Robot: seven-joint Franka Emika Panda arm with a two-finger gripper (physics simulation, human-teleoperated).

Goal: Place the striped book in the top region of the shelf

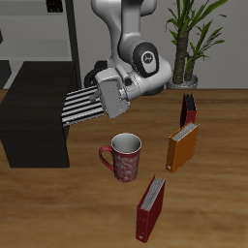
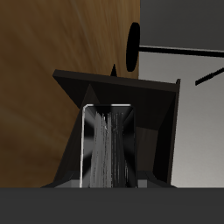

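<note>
Above the table (image 1: 87, 208), at about ten o'clock from the mug (image 1: 124, 156), the gripper (image 1: 98, 97) clamps the striped book (image 1: 80, 107) by one end, holding it flat with its far end inside the black shelf (image 1: 34, 111). No writing can be read on any cover. An orange book (image 1: 182, 146) and a red book (image 1: 150, 206) stand upright, well apart from the shelf. A potted plant (image 1: 189, 39) stands farther back.

four books (image 1: 79, 106), one mug (image 1: 124, 157), one black shelf (image 1: 34, 116), one potted plant (image 1: 189, 39)
</note>
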